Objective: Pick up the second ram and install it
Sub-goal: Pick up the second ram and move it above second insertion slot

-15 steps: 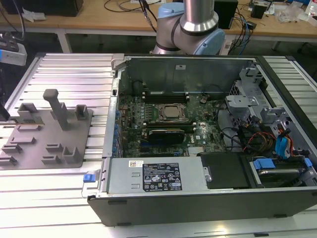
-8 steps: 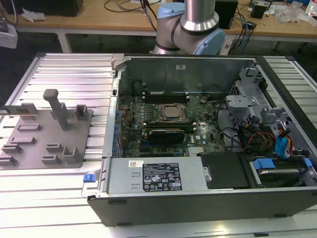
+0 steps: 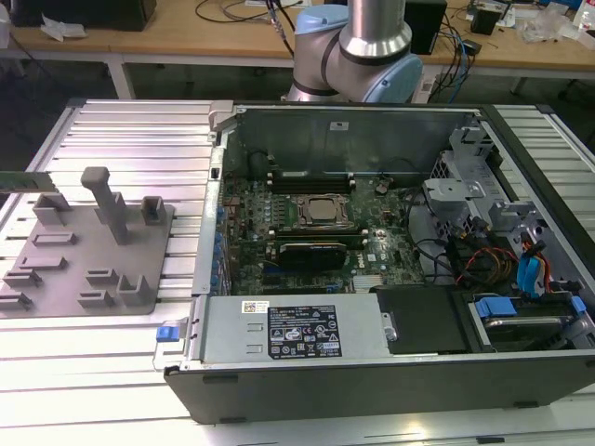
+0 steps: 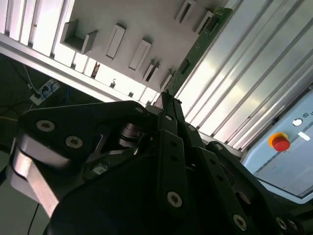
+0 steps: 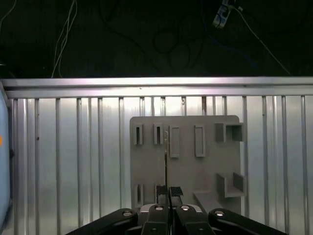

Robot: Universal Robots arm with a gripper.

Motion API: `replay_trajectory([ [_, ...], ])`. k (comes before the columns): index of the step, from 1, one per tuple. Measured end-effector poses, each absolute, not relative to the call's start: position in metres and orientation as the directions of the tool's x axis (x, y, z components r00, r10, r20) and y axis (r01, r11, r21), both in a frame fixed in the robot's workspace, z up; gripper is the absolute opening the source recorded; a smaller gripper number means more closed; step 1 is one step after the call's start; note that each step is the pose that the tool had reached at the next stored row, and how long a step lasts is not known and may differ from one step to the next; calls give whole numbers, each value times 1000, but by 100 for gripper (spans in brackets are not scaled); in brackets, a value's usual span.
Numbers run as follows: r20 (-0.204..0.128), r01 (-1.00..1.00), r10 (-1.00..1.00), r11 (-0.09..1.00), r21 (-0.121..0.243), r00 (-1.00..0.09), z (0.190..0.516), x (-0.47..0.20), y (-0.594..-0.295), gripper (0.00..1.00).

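My gripper (image 5: pixel 168 192) is closed on the second ram (image 5: pixel 166 156), a long, thin green circuit-board stick. In the first wrist view I see it edge-on, running out from the gripper over the flat grey plastic fixture plate (image 5: pixel 186 176). In the second wrist view the stick's green face shows, reaching from the gripper toward the plate's slotted blocks. In the exterior view the same green stick (image 3: pixel 23 179) hangs at the exterior view's left edge. It sits above the plate and, as far as I can judge, apart from its blocks, so I take the pick-up as done. The install is not done. The ram is well apart from the open grey metal computer case (image 3: pixel 325 116) lying on the ribbed aluminium worktop (image 3: pixel 121 130), and from the green motherboard (image 3: pixel 251 200) inside it with its long dark memory slots (image 3: pixel 302 177). Whether another stick already sits in those slots I cannot tell.
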State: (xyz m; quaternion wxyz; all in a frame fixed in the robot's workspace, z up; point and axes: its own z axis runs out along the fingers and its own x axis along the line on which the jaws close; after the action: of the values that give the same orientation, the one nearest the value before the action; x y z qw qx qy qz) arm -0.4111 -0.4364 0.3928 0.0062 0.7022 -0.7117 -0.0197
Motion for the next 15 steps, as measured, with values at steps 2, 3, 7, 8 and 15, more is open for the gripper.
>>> replay_trajectory([
  [2,-19,-999,-1000,13,37,-14,399,-411,-436,9],
  [3,-19,-999,-1000,13,37,-14,401,-411,-436,9],
  [7,-19,-999,-1000,13,37,-14,413,-411,-436,9],
  [8,-19,-999,-1000,13,37,-14,413,-411,-436,9],
  [15,-19,-999,-1000,13,37,-14,413,-393,-436,9],
])
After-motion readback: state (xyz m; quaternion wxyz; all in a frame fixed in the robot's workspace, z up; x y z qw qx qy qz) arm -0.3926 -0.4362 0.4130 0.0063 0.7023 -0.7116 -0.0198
